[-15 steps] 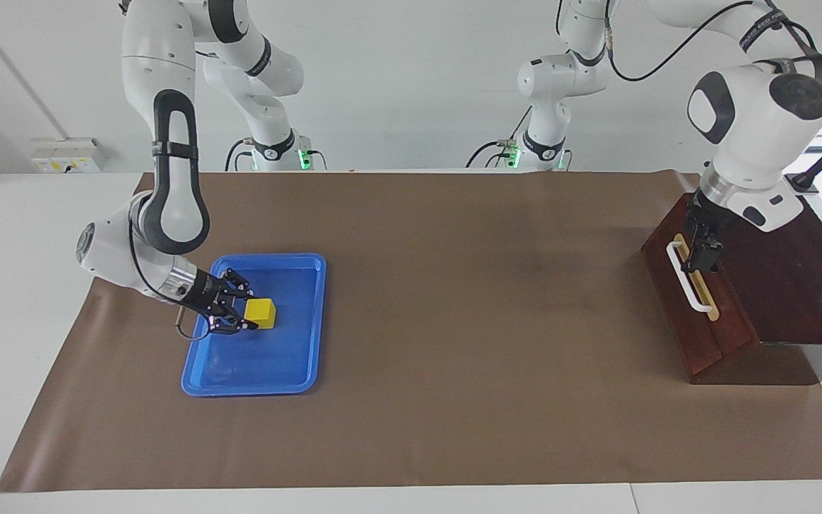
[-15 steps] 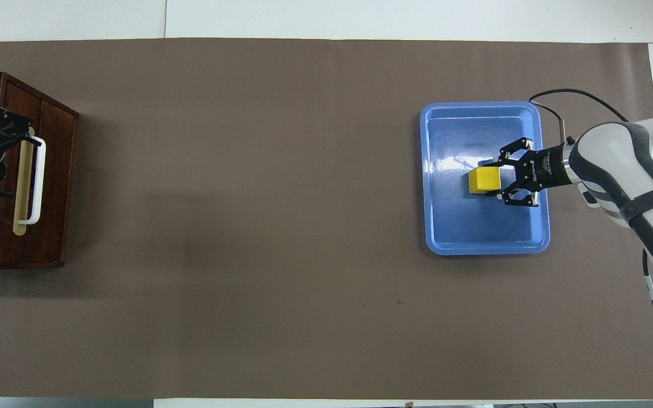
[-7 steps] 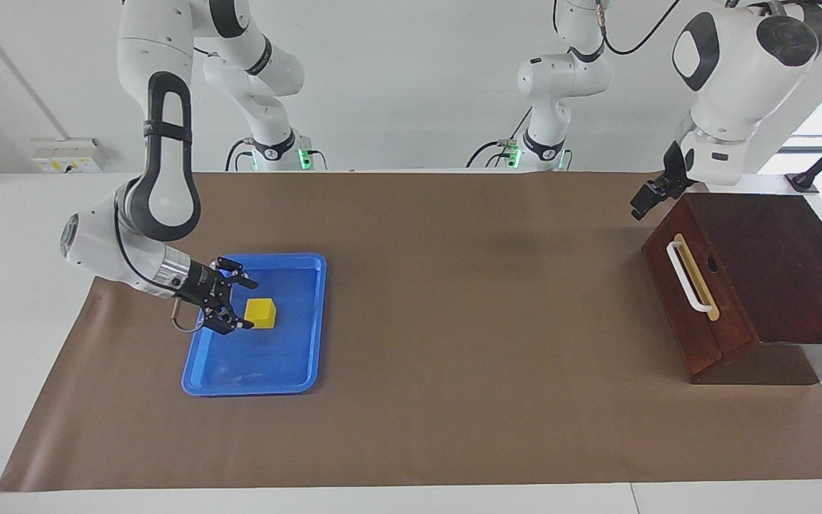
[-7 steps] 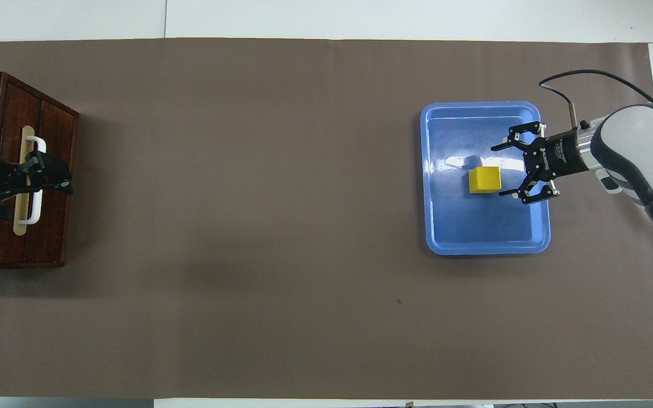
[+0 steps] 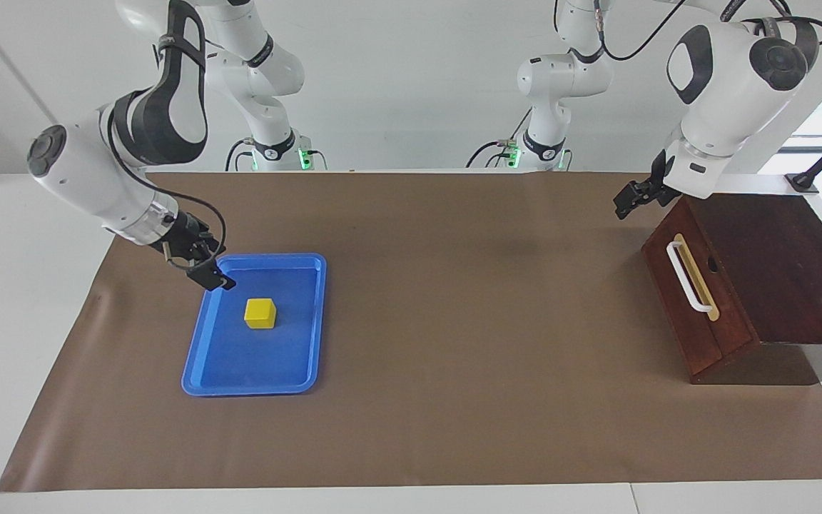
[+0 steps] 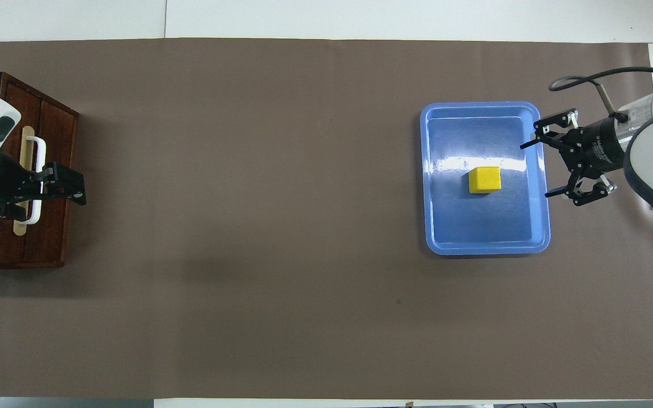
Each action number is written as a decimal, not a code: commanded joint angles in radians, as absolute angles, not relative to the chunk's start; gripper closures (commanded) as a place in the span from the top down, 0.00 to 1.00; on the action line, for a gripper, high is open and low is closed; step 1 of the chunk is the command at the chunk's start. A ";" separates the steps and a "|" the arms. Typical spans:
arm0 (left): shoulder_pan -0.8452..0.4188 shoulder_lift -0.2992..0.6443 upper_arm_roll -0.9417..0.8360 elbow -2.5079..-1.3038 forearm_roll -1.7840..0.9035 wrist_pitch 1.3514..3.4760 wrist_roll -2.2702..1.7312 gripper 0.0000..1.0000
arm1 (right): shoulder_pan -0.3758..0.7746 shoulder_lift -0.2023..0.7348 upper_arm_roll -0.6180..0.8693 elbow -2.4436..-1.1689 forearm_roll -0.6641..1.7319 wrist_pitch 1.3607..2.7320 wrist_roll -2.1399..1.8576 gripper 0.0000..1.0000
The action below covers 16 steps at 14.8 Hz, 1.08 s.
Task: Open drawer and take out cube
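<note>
Reaching again with your splayed, empty right end effector [image 6: 553, 167] could nudge the cube [image 5: 260, 313] off the blue tray [image 5: 197, 360]; your left end effector [image 5: 625, 202], state unclear, hovers near the closed drawer [image 5: 678, 303].

No text can be read — the small white print on the right gripper [image 6: 547, 170] body is too small to make out.

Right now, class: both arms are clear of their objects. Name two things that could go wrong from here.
1. The right gripper, open, hangs over the blue tray's rim; dropping could clip it and jolt the cube.
2. The left gripper is raised by the closed drawer; swinging down could strike its white handle.
</note>
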<state>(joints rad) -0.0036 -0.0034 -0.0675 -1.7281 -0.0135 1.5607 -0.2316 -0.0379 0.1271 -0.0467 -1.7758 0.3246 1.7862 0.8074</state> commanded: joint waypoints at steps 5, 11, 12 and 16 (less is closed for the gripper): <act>-0.005 0.031 -0.060 -1.626 -0.035 1.509 -0.037 1.00 | -0.046 -0.072 -0.038 -1.810 0.074 1.651 0.237 1.00; -0.011 0.029 -0.060 -1.617 -0.029 1.510 -0.045 1.00 | -0.026 -0.068 -0.031 -1.792 -0.061 1.643 -0.046 1.00; -0.011 0.029 -0.063 -1.617 -0.025 1.511 -0.043 1.00 | -0.020 -0.066 -0.031 -1.787 -0.069 1.643 -0.052 1.00; -0.012 0.026 -0.064 -1.608 -0.026 1.546 -0.032 1.00 | -0.018 -0.061 -0.029 -1.772 -0.051 1.640 -0.035 1.00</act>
